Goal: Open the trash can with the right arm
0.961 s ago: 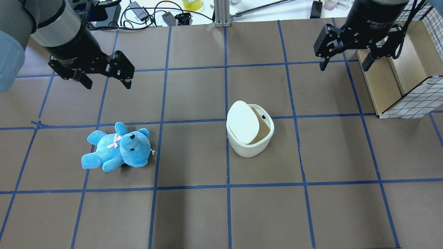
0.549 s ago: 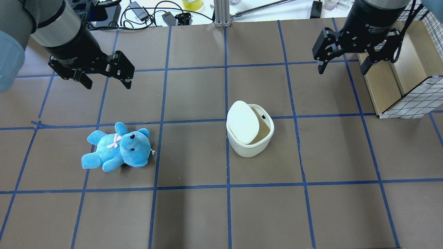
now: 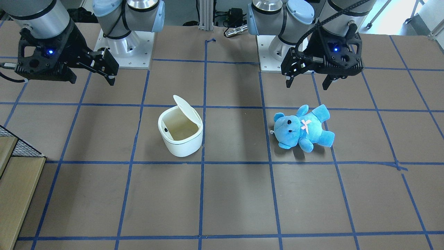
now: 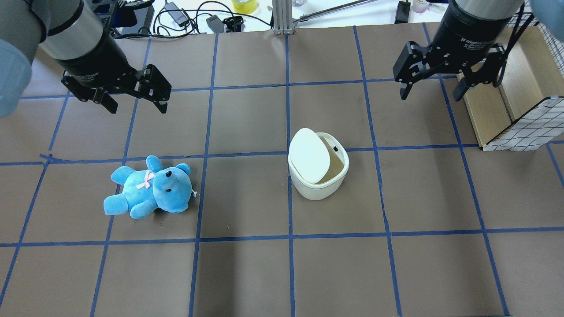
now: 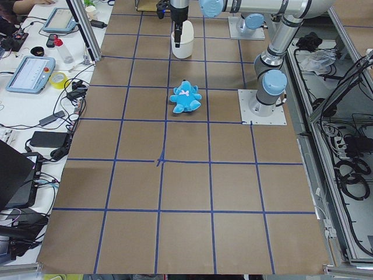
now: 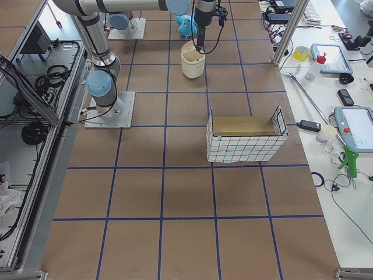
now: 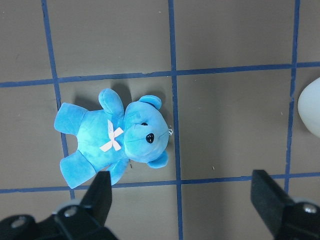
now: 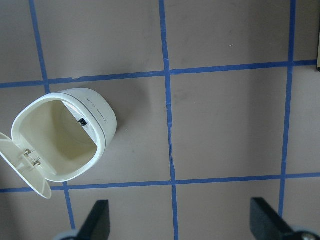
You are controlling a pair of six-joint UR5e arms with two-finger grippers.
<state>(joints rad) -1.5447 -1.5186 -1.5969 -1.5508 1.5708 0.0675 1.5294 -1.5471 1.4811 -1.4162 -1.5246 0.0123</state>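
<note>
The white trash can (image 4: 318, 176) stands near the table's middle with its lid (image 4: 309, 154) flipped up and its cream inside showing; it also shows in the front view (image 3: 180, 142) and the right wrist view (image 8: 102, 117). My right gripper (image 4: 429, 93) is open and empty. It hangs above the table, behind and to the right of the can and apart from it. In the front view the right gripper (image 3: 92, 78) is at the upper left. My left gripper (image 4: 137, 105) is open and empty above the blue plush bear (image 4: 150, 187).
A wire-mesh basket with wooden boards (image 4: 520, 88) stands at the right edge, close beside the right gripper. Cables and tools (image 4: 185, 15) lie beyond the table's far edge. The bear also shows in the left wrist view (image 7: 115, 137).
My right gripper has shifted slightly left, away from the basket. The trash can, its raised lid, the bear and the left arm have not moved.
</note>
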